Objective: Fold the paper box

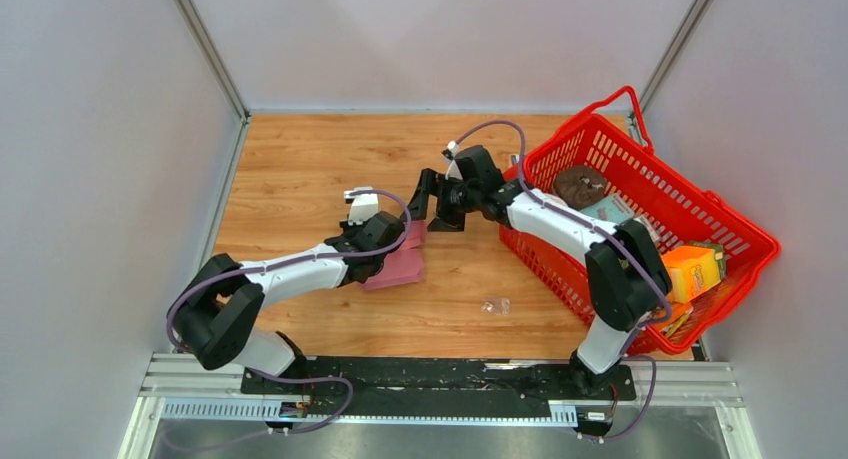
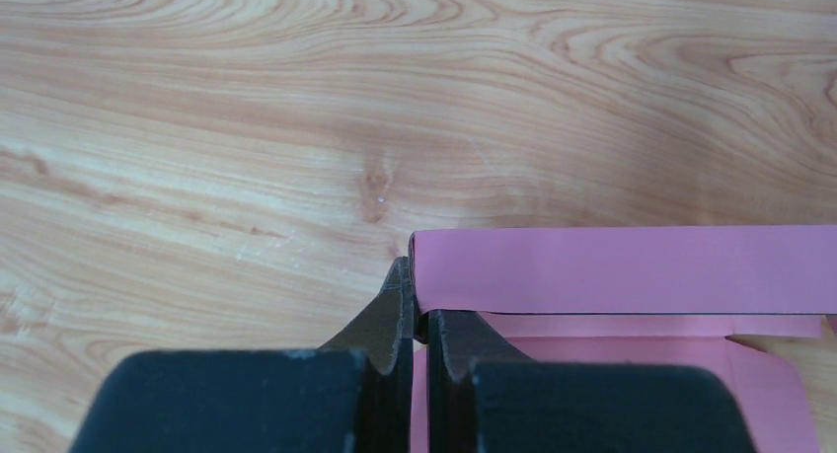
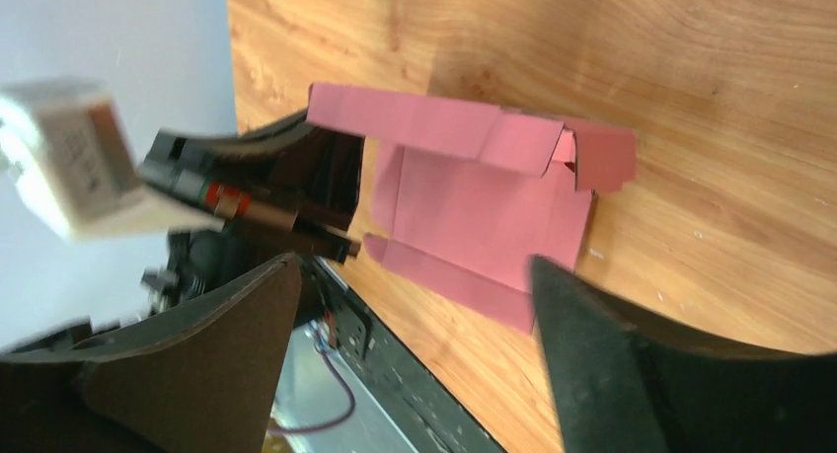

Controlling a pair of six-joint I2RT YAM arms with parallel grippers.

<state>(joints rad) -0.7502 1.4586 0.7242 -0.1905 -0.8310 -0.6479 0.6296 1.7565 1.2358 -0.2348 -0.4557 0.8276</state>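
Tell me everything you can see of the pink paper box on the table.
The paper box is a thin pink card blank with creases and cut tabs, only partly folded. Most of it lies flat on the wooden table; one long flap stands up along its edge. The left gripper pinches that flap's end.

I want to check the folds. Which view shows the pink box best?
The right wrist view: the box shows almost whole, one flap raised. The top view shows it small, partly under the left gripper; the left wrist view shows only that flap and part of the base.
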